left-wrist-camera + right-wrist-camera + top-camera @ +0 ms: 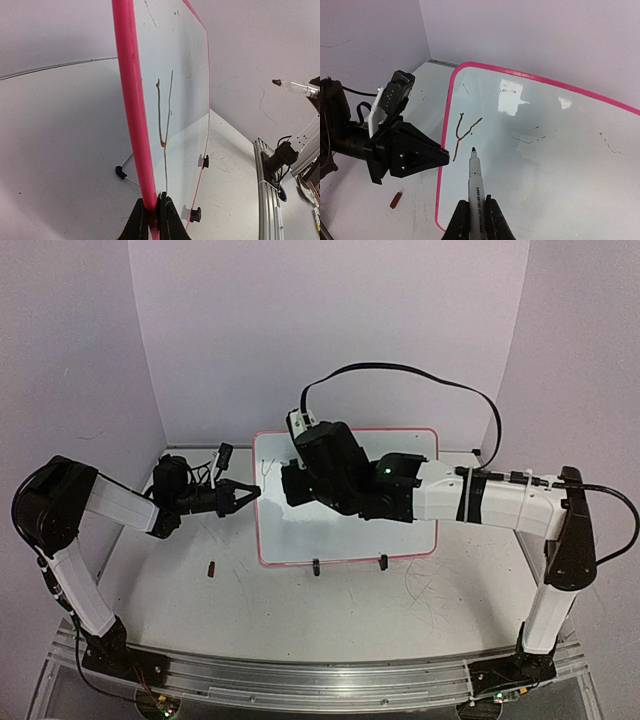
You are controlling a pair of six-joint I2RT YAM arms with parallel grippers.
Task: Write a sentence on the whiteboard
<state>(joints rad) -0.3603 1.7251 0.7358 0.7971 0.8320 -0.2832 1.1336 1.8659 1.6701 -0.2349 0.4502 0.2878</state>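
The whiteboard (300, 535), glossy white with a pink frame, stands tilted on the table in the middle of the top view. My left gripper (254, 491) is shut on its left edge, the fingers (172, 220) pinching the pink frame (131, 100). My right gripper (476, 210) is shut on a white marker (476, 182) with a black tip. The tip points at the board (545, 165) just right of and below a dark "Y" stroke (462, 134), the only writing of the sentence that shows. In the left wrist view the marker (295, 87) stands off the board's face (185, 100).
A small red cap (212, 567) lies on the table left of the board's lower corner. Two black clip feet (316, 565) (382, 561) hold the board's bottom edge. A black cable (420, 370) loops above the right arm. Walls close the back and sides.
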